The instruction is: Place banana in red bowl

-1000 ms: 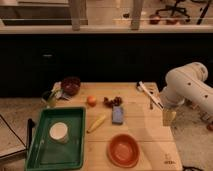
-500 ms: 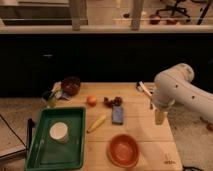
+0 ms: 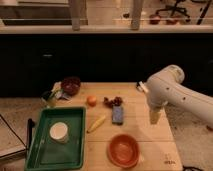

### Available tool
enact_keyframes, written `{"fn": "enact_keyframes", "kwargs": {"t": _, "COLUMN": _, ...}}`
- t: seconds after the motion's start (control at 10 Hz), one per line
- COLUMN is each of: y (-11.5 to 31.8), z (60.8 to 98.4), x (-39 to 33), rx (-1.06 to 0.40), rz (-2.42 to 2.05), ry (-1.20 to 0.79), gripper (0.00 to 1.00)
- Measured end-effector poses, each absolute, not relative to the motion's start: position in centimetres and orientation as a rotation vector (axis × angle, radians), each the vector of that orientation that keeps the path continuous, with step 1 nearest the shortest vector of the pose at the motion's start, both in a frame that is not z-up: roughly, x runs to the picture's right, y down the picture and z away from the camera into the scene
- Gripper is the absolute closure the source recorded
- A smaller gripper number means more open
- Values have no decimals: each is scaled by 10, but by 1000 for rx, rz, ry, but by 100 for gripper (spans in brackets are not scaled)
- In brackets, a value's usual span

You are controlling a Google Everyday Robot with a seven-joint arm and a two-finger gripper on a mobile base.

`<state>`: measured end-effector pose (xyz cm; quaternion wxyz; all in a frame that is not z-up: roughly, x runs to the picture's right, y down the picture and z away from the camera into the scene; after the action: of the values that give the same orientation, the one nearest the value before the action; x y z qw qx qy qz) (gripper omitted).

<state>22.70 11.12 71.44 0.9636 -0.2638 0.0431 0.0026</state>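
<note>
The banana (image 3: 96, 123) lies on the wooden table (image 3: 145, 140), slim and yellow, between the green tray and a blue-grey packet. The red bowl (image 3: 123, 150) stands empty near the table's front edge, to the right of and in front of the banana. My gripper (image 3: 155, 117) hangs down from the white arm (image 3: 172, 90) over the right part of the table. It is to the right of the banana and behind the red bowl, and touches neither.
A green tray (image 3: 75, 150) at the front left holds a white round cup (image 3: 59, 132). A dark maroon bowl (image 3: 71, 85) stands at the back left. An orange fruit (image 3: 91, 100), a dark red cluster (image 3: 114, 101) and a blue-grey packet (image 3: 118, 114) lie mid-table.
The arm has swung left, carrying the gripper from the table's right edge inward over the table. The banana, the bowls and the tray have not moved.
</note>
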Motion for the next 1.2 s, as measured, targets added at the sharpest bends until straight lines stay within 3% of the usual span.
{"fn": "enact_keyframes", "kwargs": {"t": 1.2, "y": 111, "z": 743, "x": 150, "rx": -479, "rz": -55, "ry": 39, "gripper": 20}}
